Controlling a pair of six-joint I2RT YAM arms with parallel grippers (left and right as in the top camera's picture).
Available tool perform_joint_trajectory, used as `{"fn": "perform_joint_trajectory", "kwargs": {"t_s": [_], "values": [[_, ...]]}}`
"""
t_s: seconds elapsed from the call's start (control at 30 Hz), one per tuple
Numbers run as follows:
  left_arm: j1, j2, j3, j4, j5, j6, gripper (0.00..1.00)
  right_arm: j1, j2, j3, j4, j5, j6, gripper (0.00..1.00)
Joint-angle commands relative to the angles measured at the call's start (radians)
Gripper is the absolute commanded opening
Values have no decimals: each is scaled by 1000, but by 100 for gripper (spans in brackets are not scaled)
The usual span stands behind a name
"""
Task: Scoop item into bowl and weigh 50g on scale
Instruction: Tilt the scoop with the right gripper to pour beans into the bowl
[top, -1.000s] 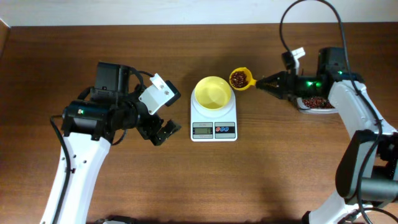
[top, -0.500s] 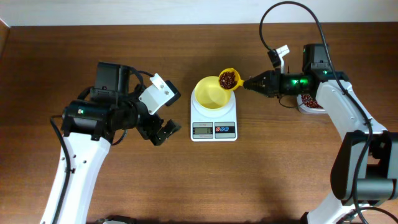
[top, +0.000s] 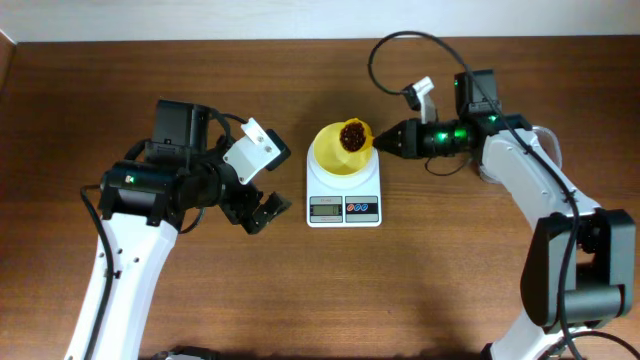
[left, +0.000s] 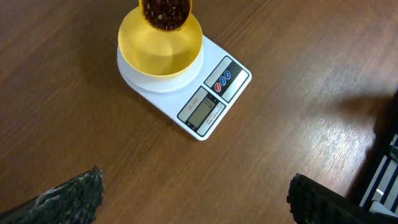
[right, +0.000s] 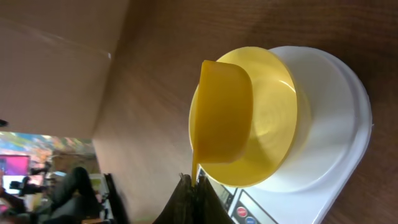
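Note:
The pale yellow bowl (top: 336, 155) stands on the white scale (top: 344, 190), which has a grey display and a red and two blue buttons. My right gripper (top: 385, 141) is shut on the handle of a yellow scoop (top: 353, 135) full of dark reddish-brown beans (top: 351, 133), held over the bowl's right rim. In the right wrist view the scoop (right: 224, 112) hangs above the bowl (right: 273, 124) and the scale (right: 336, 124). In the left wrist view the bowl (left: 160, 53), the scale (left: 205, 106) and the beans (left: 165, 9) show. My left gripper (top: 262, 210) is open and empty left of the scale.
The clear tub (top: 545, 140) is almost wholly hidden behind my right arm at the right. A black cable (top: 400, 50) loops above the right arm. The table's far edge (top: 300, 40) meets a pale wall.
My right gripper has carried the filled scoop leftward from beside the scale to over the bowl's right rim. The left arm has not moved.

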Motion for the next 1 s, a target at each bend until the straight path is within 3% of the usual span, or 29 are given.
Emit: {"fn": "perform_joint_trajectory", "kwargs": {"t_s": [0.0,0.17,0.37,0.97], "values": [[3,5,-3,-2,0,16,99,29,7,2,10,14,-84,4],[3,5,-3,-2,0,16,99,30,7,2,10,41,-116,4],[3,5,-3,-2,0,16,99,30,7,2,13,40,-261,4],[3,5,-3,-2,0,16,99,30,7,2,21,59,-345,4]]}}
